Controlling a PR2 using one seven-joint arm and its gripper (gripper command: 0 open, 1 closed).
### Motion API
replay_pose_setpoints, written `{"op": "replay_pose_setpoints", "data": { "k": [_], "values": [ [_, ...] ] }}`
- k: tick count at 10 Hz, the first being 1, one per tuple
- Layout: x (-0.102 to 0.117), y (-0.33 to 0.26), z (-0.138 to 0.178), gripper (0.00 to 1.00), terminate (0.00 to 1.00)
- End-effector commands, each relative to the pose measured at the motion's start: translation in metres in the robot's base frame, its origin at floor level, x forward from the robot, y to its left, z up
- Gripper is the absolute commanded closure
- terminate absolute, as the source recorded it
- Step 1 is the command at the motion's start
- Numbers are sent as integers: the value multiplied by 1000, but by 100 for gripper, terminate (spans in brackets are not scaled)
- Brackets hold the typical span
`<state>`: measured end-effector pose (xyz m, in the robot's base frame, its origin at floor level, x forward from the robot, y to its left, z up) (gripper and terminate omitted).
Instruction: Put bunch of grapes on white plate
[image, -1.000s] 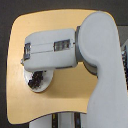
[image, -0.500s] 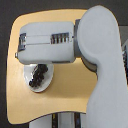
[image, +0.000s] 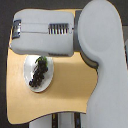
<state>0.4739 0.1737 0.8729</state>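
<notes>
The white plate (image: 28, 82) sits on the wooden table toward the exterior view's left. The bunch of grapes (image: 39, 74) lies on it, dark purple with a bit of green at its upper end, and nothing touches it. My big grey forearm (image: 47, 35) stretches across the view above the plate, clear of the grapes. Only a dark edge of my gripper (image: 15, 28) shows at the forearm's left end. Its fingers are hidden, so whether it is open or shut does not show.
The tan table (image: 70, 85) has rounded edges, with its front edge at the bottom of the view. My grey upper arm and shoulder (image: 102, 55) fill the exterior view's right side and cover that part of the table.
The forearm and gripper have drawn up and away from the plate. The grapes, earlier partly under the gripper, now lie uncovered on the plate.
</notes>
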Motion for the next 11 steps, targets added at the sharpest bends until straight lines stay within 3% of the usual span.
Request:
{"op": "replay_pose_setpoints", "data": {
  "k": [1,11],
  "values": [
    [14,-11,58,0,0],
    [-21,-222,80,0,0]
  ]
}}
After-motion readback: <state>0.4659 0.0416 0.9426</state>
